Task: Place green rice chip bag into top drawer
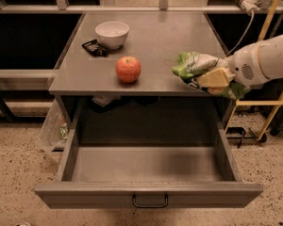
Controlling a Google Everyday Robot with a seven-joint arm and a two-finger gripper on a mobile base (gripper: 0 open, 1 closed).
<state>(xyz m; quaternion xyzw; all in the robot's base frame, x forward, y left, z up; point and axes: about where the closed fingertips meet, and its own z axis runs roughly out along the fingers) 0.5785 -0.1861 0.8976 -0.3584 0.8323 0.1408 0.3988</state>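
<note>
gripper (216, 77) grasps green rice chip bag (192, 63) over table (155, 36) right edge; long axis left-right; tip leftward

gripper (213, 79) at table (151, 36) right edge, half hidden in green rice chip bag (192, 63); arm (273, 58) cut off

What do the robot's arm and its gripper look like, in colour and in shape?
The arm is glossy white, thick and rounded like a tube. Its narrower white wrist carries a small round patch of dark dots. No cable shows on it. The gripper, at the table's front right corner against the green rice chip bag, has blocky tan fingers.
</note>
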